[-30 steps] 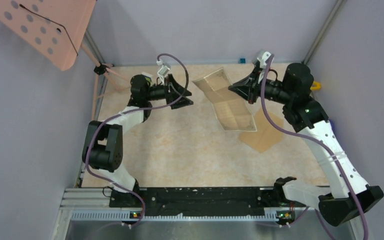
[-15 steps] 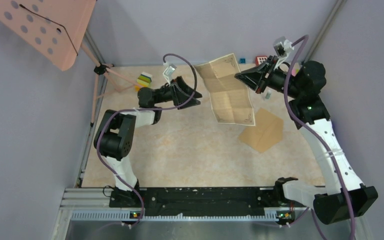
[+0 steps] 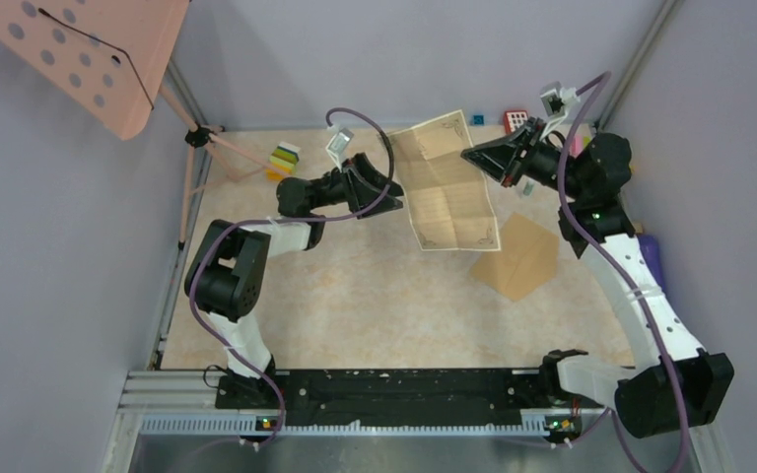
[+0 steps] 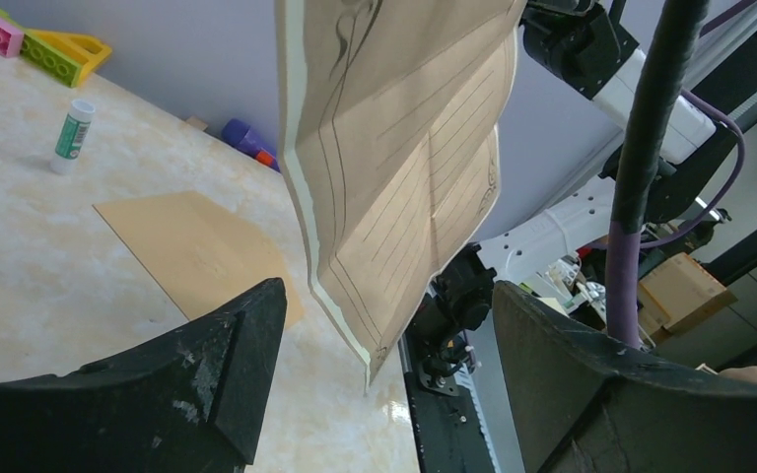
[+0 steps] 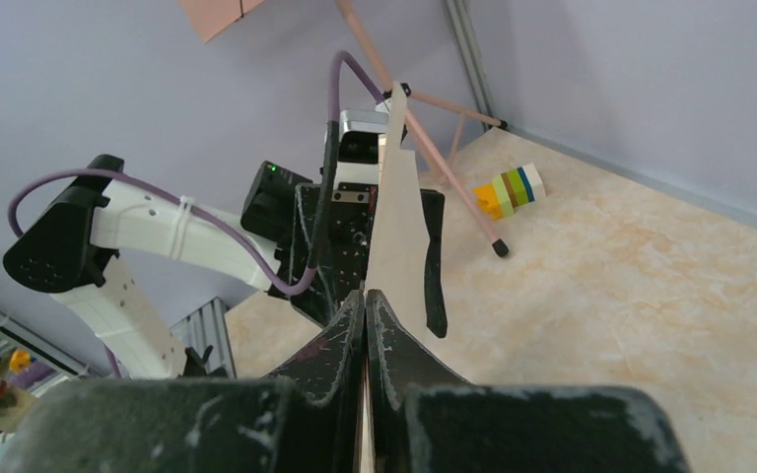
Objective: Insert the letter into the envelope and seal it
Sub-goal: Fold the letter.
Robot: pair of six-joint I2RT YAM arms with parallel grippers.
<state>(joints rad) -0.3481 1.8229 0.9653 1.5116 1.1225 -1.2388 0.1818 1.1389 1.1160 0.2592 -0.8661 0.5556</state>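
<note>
Cream lined paper, the letter [image 3: 448, 192] hangs in the air over the far middle of the table [image 3: 355, 286]. Its long axis runs far to near, with the lower corners towards the near side. The right gripper [image 3: 471, 156] is clamped tight on the sheet's far right edge, and in its wrist view the paper rises edge-on from between the closed fingers. The left gripper [image 3: 391, 189] stands at the sheet's left edge with its jaws spread wide and nothing in them; in its own view the paper hangs between the two fingers without touching either. The envelope [image 3: 522, 261] lies flat on the table right of middle, below the letter. It is turned diagonally, its long axis from near left to far right. Which way its flap points is unclear.
</note>
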